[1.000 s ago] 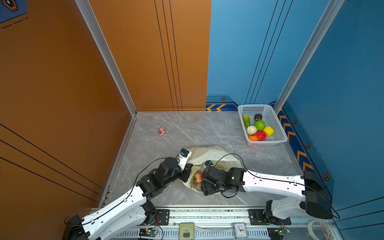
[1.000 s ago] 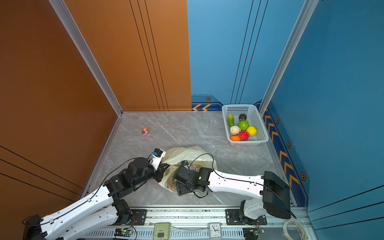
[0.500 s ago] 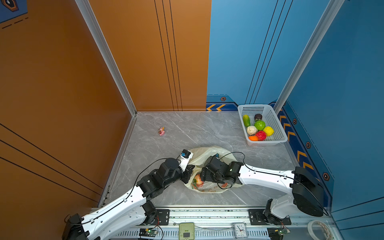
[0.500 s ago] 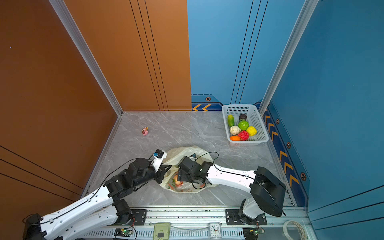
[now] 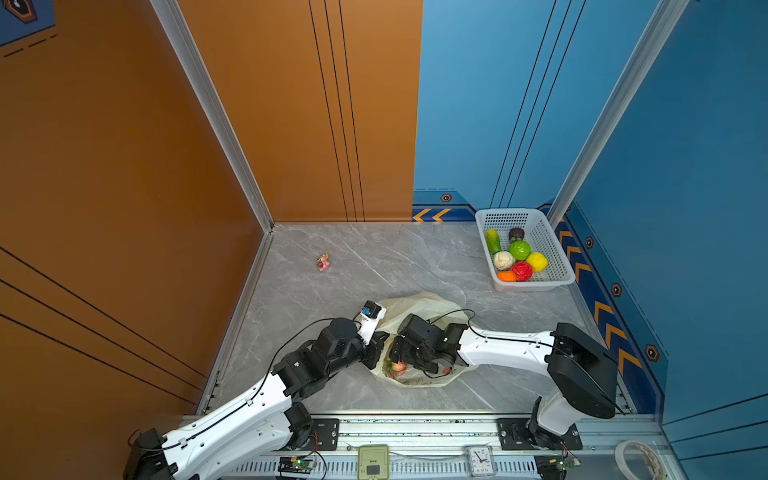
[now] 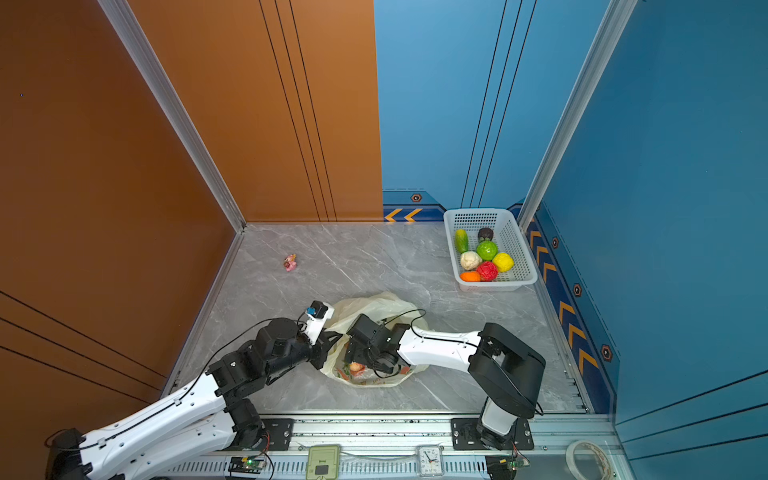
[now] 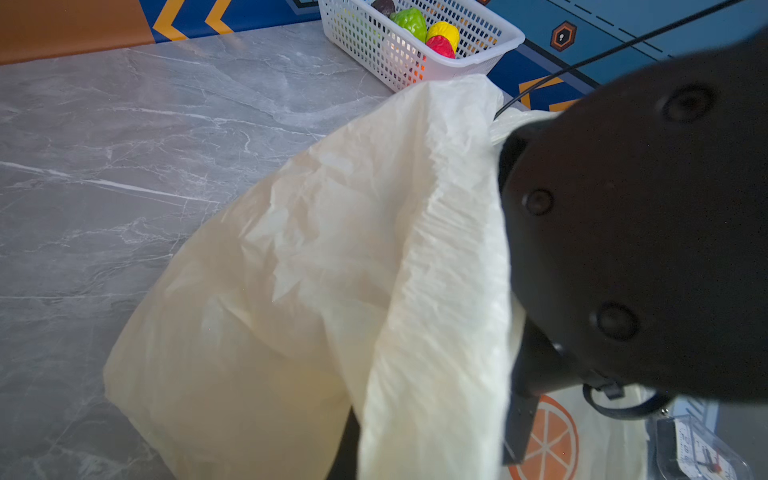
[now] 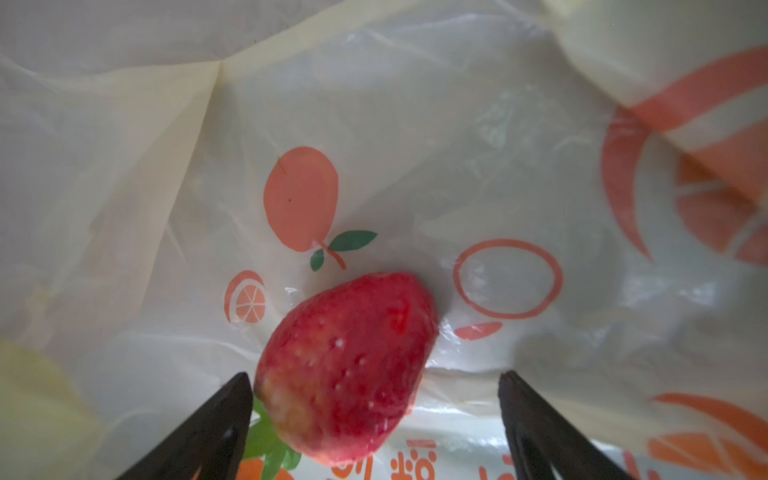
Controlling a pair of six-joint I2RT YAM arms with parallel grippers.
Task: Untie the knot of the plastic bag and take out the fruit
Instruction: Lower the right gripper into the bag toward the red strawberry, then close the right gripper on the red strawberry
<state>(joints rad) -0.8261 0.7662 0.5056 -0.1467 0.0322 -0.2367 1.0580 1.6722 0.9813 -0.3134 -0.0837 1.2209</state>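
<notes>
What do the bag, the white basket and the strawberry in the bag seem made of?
The plastic bag: thin translucent film, crinkled, slightly glossy. The basket: rigid white plastic, moulded perforated walls. The strawberry: probably foam or plastic; matte, pale dimples.

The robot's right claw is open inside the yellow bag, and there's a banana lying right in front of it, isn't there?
Not a banana: it is a red strawberry. The right wrist view shows it lying inside the plastic bag, right in front of the open right gripper.

The left claw [image 6: 329,345] and right claw [image 6: 352,358] meet at the plastic bag [image 6: 376,306], a reddish fruit [image 6: 355,366] inside.
</notes>
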